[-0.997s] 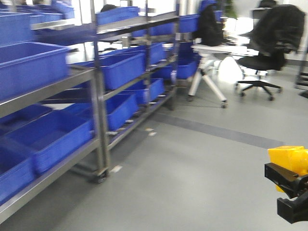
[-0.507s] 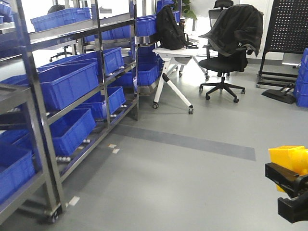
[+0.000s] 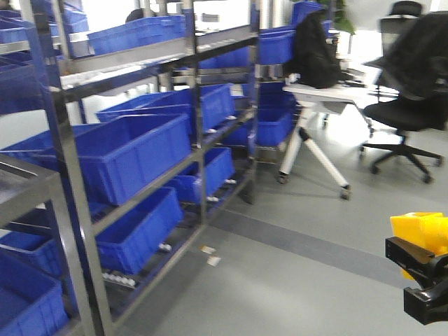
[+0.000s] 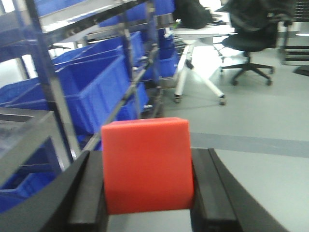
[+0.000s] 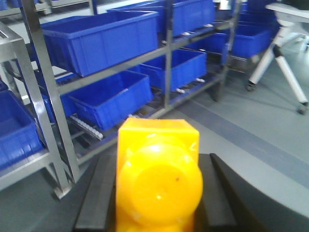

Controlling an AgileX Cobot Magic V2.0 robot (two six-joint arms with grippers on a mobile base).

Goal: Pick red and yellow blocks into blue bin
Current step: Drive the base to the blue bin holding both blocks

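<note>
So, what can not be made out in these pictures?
- Left wrist view: the bottom edge cuts off the left gripper, and the cube hides its tips.
- Right wrist view: the brick likewise covers the tips of the right gripper.
- Front view: the cube is out of frame, and the right edge cuts the brick.
- Bins: their walls hide most of what is inside, and the front view is blurred.

Left gripper point(image 4: 147, 193): jaws pressed on both sides of the red cube point(image 4: 146, 164), at 6 o'clock in wrist view.
Right gripper point(image 5: 158, 195): clamped on the yellow brick point(image 5: 159, 145), 4 o'clock in front view.
</note>
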